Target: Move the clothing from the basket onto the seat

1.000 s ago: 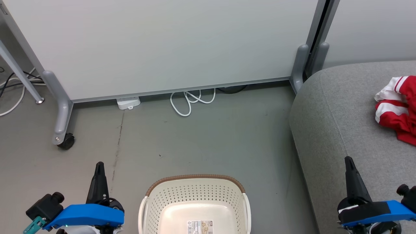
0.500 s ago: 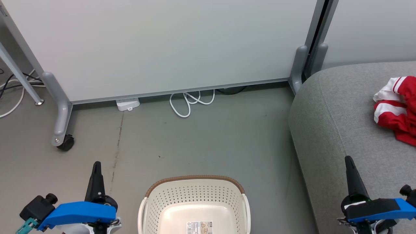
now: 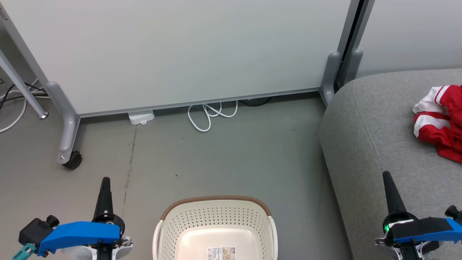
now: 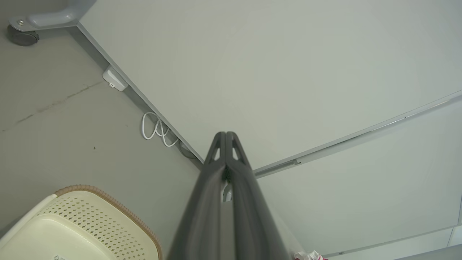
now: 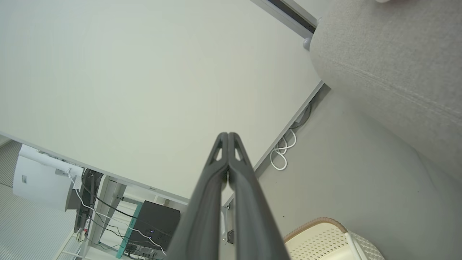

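Nearest the robot, the laundry basket (image 3: 216,198) sits on the floor between the two hands, its brown rim toward the partition. The part of its bottom that shows holds only a paper label (image 3: 221,252); the near end is cut off by the frame, so I cannot tell whether anything lies there.

The left hand (image 3: 105,180) is just left of the basket, and the right hand (image 3: 386,174) is over the front edge of the grey sofa (image 3: 371,126). Both point away from the robot. Each wrist view shows its two fingers pressed together at the tips with nothing between them, so both hands are clenched and empty.

Farther off, the red and white clothing (image 3: 438,122) lies crumpled on the sofa seat, ahead and to the right of the right hand and well apart from it. That hand is much the nearer of the two. The frame edge cuts the heap, so its long axis cannot be told.

By these views the transfer looks not yet done.

Beyond, a white cable (image 3: 209,115) loops at the foot of a pale partition panel (image 3: 180,50).
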You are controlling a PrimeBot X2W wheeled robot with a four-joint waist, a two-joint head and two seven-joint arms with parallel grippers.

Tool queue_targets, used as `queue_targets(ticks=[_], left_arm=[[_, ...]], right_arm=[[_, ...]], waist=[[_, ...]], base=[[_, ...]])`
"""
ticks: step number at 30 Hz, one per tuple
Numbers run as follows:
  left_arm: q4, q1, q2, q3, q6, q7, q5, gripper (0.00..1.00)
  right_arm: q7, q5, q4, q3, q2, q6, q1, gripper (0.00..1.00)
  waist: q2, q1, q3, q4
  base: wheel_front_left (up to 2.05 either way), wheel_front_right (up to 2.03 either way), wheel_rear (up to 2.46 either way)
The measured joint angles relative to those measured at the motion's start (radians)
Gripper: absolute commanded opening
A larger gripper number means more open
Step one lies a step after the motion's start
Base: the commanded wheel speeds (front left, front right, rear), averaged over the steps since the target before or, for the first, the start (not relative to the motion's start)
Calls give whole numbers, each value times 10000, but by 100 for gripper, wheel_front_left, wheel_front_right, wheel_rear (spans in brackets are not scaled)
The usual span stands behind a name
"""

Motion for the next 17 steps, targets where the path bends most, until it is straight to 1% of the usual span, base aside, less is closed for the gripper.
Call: queue_targets(ticks=[17], left_arm=[[-40,-143,2,199,-23,420,-1630,0]], right_arm=[[431,1662,77,-59,0,0,-159,0]], waist=[[0,0,-57,-36]], base=[[0,0,0]])
